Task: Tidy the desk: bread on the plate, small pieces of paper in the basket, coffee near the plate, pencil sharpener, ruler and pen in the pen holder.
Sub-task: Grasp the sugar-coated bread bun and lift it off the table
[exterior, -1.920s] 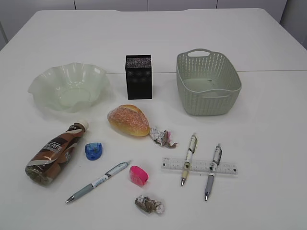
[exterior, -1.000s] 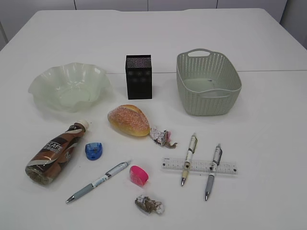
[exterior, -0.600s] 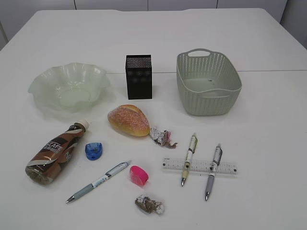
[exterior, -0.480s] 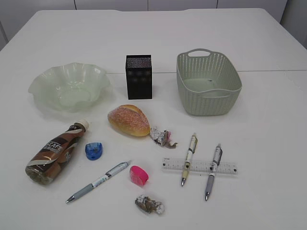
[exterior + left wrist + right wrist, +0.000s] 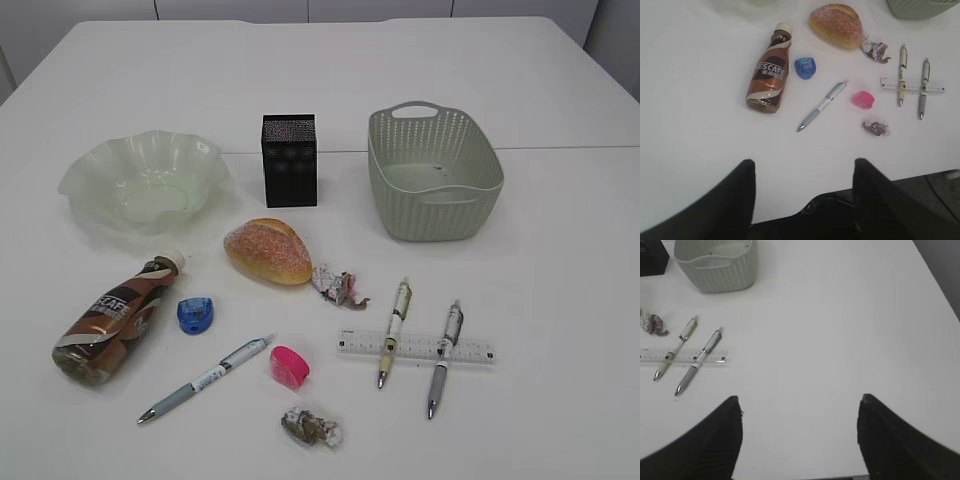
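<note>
On the white desk (image 5: 560, 260) lie the bread (image 5: 268, 250), the coffee bottle (image 5: 112, 321) on its side, a blue sharpener (image 5: 196, 315), a pink sharpener (image 5: 289, 365), three pens (image 5: 205, 379) (image 5: 393, 331) (image 5: 444, 343), the ruler (image 5: 415, 348) under two of them, and two paper wads (image 5: 337, 284) (image 5: 311, 427). The plate (image 5: 143, 181), pen holder (image 5: 289, 160) and basket (image 5: 433, 172) stand behind. My left gripper (image 5: 802, 162) is open and empty above the desk's near edge, short of the bottle (image 5: 768, 76). My right gripper (image 5: 800, 399) is open and empty, right of the ruler (image 5: 685, 357).
The basket (image 5: 717, 262) is empty and stands at the top left of the right wrist view. The desk's near edge runs just under the left gripper (image 5: 790, 212). Neither arm shows in the exterior view.
</note>
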